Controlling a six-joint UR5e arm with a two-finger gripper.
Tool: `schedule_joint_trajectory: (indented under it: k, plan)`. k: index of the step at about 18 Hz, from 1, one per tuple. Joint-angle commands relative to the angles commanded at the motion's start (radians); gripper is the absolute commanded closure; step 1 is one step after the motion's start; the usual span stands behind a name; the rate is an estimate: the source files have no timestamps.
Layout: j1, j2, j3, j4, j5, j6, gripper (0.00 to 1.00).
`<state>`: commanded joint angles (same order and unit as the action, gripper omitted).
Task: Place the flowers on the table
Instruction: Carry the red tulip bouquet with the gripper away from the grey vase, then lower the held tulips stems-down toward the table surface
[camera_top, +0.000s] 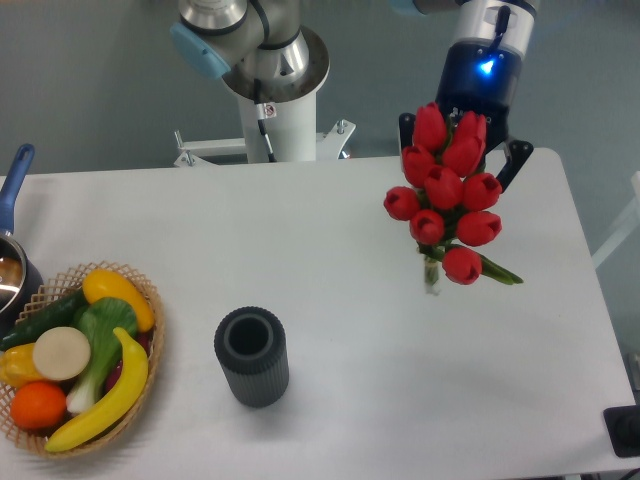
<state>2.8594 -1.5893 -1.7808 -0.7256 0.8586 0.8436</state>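
About ten red tulips make up the flowers (445, 195), a tied bunch seen from above over the right part of the worktop (350, 240). The blooms crowd together and hide most of the stems; only a short pale length of stem shows below the lowest bloom, with a green leaf pointing right. The bunch appears to hang upright with its lower end well clear of the white surface. Behind and above the blooms stands the gripper (466, 140), its dark fingers showing on either side of the bunch below a body with a blue light. The jaws are masked by the flower heads, so their opening cannot be read, but they are holding the bunch.

By judgement, the bunch is light and top-heavy, with soft petals that bruise or shed under pressure and slender stems that bend rather than resist. The sound place to take hold is the bound stems below the blooms, never the heads. Once let go it will probably tip over and lie on its side, so it needs free surface around it.

Farther out, a ribbed dark vase (251, 356) stands well apart at the lower middle, open mouth upward. At the left edge sits a wicker basket (148, 300) of fruit and vegetables, with a blue-handled pot (12, 180) beyond it. The arm's white base (270, 110) rises behind the far edge.
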Motion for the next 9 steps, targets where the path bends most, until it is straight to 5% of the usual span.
schedule_joint_trajectory:
  k: [9]
  plan:
    - [-0.023, 0.006, -0.075, -0.021, 0.405, 0.089, 0.51]
